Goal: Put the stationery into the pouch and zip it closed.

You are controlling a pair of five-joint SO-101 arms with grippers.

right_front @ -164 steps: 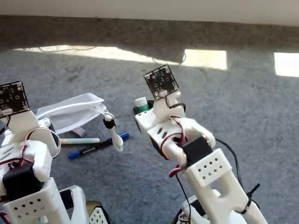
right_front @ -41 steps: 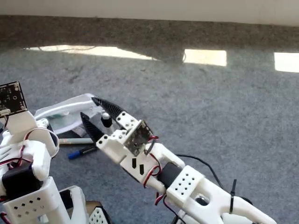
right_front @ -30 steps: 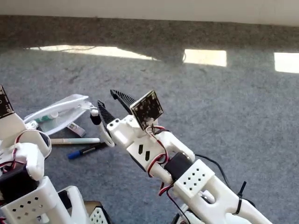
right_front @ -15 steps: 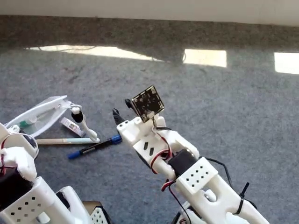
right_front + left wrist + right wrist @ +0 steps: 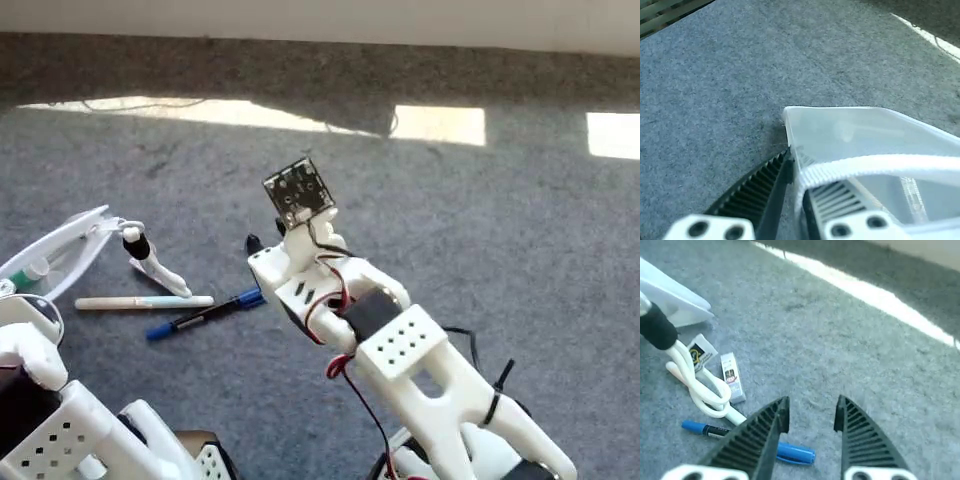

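The translucent white pouch [image 5: 55,245] lies at the far left with its mouth gaping, and a green-capped item [image 5: 30,272] shows inside. My left gripper [image 5: 796,192] is shut on the pouch [image 5: 865,135] at its edge. The zip cord [image 5: 160,275], white with a black bead [image 5: 135,245], trails from the pouch. A white pen [image 5: 145,302] and a blue pen [image 5: 205,315] lie on the carpet just in front of it. My right gripper [image 5: 811,415] hangs open and holds nothing, above the blue pen [image 5: 747,440]. It is close to the cord [image 5: 700,390] and a small rectangular piece [image 5: 732,377].
A small label tag [image 5: 700,352] lies beside the cord. The grey carpet [image 5: 480,230] runs wide and bare to the right of the arms, with sunlit patches [image 5: 440,125] towards the back wall.
The green-capped item went from my right gripper into the pouch. My right gripper then drew back from the pouch mouth, open. The left arm dragged the pouch and cord leftward.
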